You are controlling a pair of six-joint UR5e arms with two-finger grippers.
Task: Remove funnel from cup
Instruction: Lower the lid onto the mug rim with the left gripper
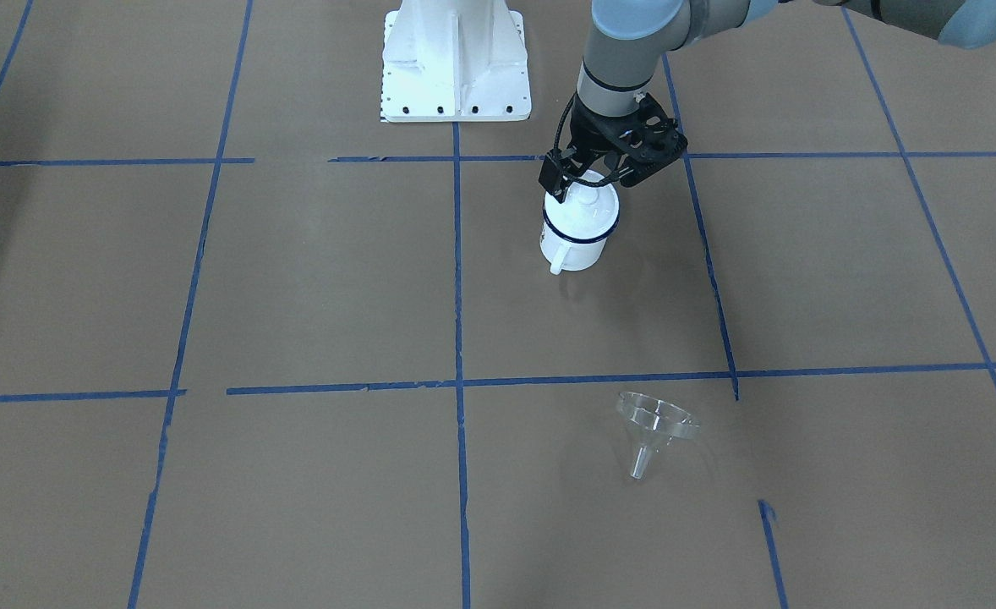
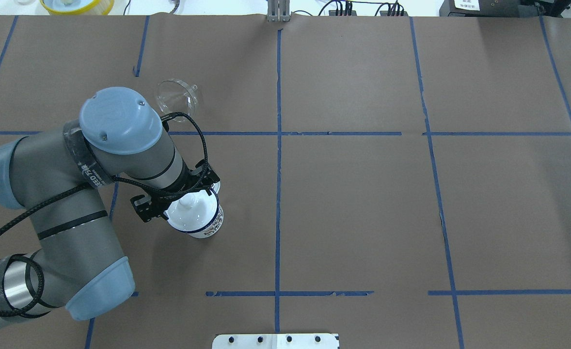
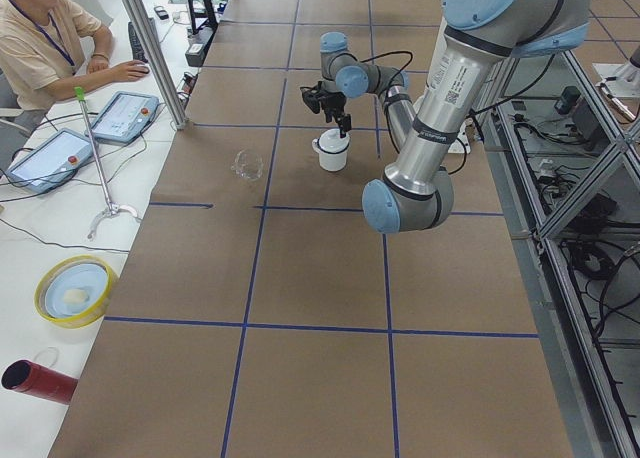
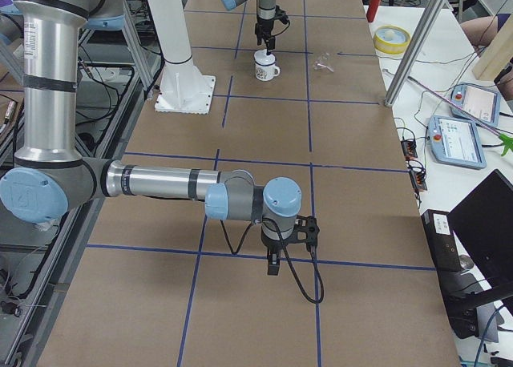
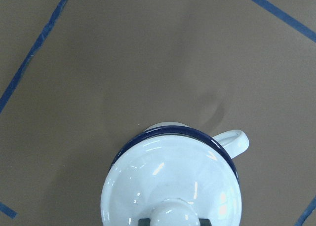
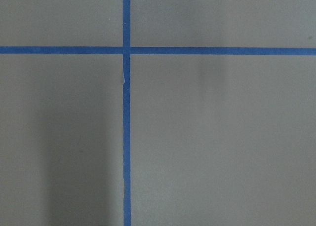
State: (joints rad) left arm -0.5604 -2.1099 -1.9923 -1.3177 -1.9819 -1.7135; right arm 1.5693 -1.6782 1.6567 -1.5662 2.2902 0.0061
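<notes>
The cup (image 1: 578, 241) is a white mug with a blue rim, standing upright; it also shows in the overhead view (image 2: 205, 227) and the left wrist view (image 5: 232, 139). A white domed lid (image 5: 168, 181) with a knob sits on it. My left gripper (image 1: 584, 188) is directly over the cup, its fingers open. The clear funnel (image 1: 654, 423) lies on its side on the table, well apart from the cup, and shows in the overhead view (image 2: 176, 97). My right gripper (image 4: 272, 269) hangs over bare table far away; it is open.
The white robot base (image 1: 456, 63) stands at the table's robot side. Blue tape lines (image 6: 126, 112) cross the brown table cover. A yellow bowl (image 3: 75, 290), a red cylinder (image 3: 40, 381), tablets and a seated operator (image 3: 40, 38) are beyond the far edge.
</notes>
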